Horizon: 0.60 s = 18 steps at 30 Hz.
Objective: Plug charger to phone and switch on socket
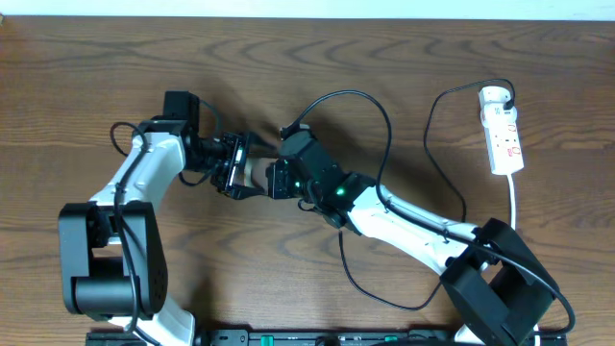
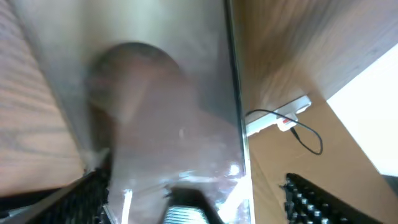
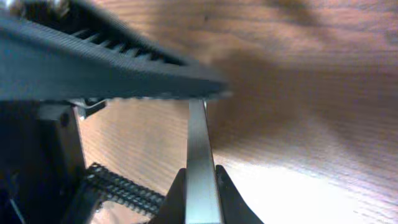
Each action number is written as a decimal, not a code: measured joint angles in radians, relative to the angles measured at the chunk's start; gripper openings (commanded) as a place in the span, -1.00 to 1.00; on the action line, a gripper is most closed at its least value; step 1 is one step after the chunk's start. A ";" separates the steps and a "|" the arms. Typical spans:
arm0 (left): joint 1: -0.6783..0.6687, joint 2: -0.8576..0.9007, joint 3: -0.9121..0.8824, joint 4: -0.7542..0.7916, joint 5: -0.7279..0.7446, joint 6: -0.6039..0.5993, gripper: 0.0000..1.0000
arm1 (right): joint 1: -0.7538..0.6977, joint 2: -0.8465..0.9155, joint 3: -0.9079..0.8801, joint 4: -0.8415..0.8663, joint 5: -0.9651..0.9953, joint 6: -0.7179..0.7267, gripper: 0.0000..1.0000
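The step in hand is judged to be the readying of the phone for plugging; the charger has not been joined to it and the socket is untouched.

The flat, pale, silver-edged phone slab [image 1: 255, 175] is held up off the brown wood-grain worktop [image 1: 96, 77], mid-table, between the two arms. The right gripper [image 1: 281, 178] is seen in its wrist view pinching the phone across its thin edge, a dark finger pressed on either side. The left gripper [image 1: 238, 167] is spread around the phone's width. In the left wrist view one ribbed black finger [image 2: 317, 199] stands apart from the phone's edge, with bare wood showing between, so no firm hold by that gripper is made out.

The long, thin black charger cable [image 1: 388, 135] arcs over the worktop behind the right arm. Its small plug tip [image 1: 285, 130] lies just beside the right gripper and is held by neither gripper. The narrow white power strip with red markings [image 1: 502, 130] lies well apart, at the far right. The setting of its switches cannot be read.

The next move is thought to call for a secure hold on the phone by one gripper, so that the other is freed for the plug tip. Close alignment with the phone's port will be needed, and that port is not visible in any view.
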 measured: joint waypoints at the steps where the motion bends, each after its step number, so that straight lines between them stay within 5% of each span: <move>1: -0.007 0.000 0.000 -0.001 0.001 0.001 0.81 | 0.004 0.000 0.000 -0.001 -0.002 -0.003 -0.98; 18: 0.043 0.000 0.000 -0.001 0.077 0.030 0.83 | -0.089 0.002 0.000 -0.004 -0.027 0.000 -0.98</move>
